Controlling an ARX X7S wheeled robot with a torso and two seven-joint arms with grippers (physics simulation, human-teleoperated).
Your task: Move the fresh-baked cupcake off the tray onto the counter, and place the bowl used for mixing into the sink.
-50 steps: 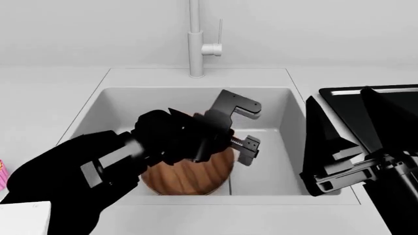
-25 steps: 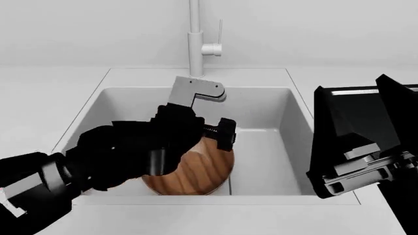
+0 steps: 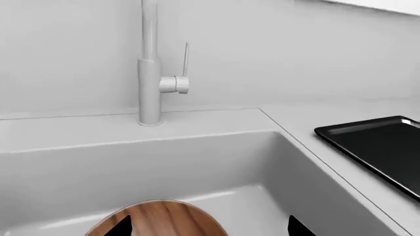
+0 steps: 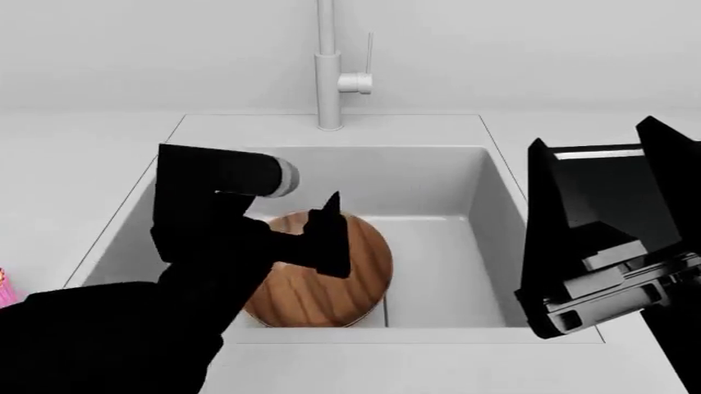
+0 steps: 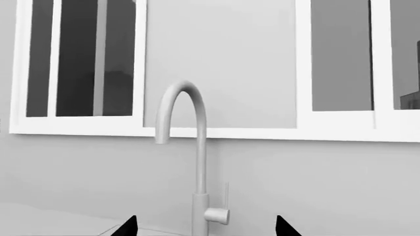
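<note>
Left end effector point(image 3: 206, 227) released above bowl point(image 4: 340, 283) in sink point(image 4: 438, 189); right end effector point(image 5: 204, 225) spread; cupcake point(image 4: 5, 289) cropped.

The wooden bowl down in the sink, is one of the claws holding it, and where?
No. The bowl lies on the sink floor, and the left claw is spread open above it. The right claw holds nothing either.

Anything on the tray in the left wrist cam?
No. The visible part of the tray is bare glossy black; its far end runs out of frame.
</note>
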